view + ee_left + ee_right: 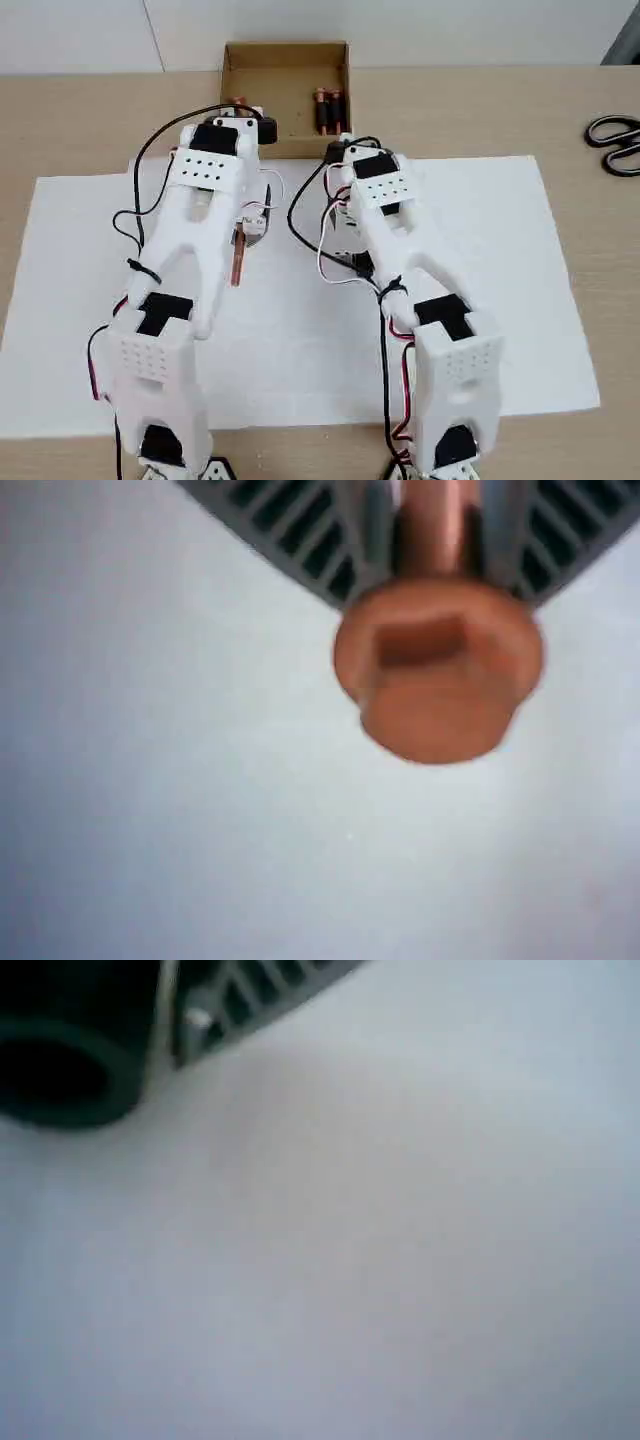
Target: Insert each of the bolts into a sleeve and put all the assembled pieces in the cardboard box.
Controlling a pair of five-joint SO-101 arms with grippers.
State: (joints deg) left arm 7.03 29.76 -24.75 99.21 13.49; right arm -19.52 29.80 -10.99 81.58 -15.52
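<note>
High view: two assembled pieces [328,110] sit in the cardboard box [285,58]; your left pincer [435,530] pinches a bolt [438,670], likely unsleeved; right pincer [200,1020], cannot tell.

The bolt [438,675] in my left end effector [435,520] is blurred, its shaft cut off. The dark sleeve [60,1075] beside my right end effector [235,1005] is blurred and cropped.

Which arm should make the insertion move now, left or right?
Left, probably: the left gripper is shut on the copper bolt, free to carry it to the dark sleeve that the right wrist view shows close by.
</note>
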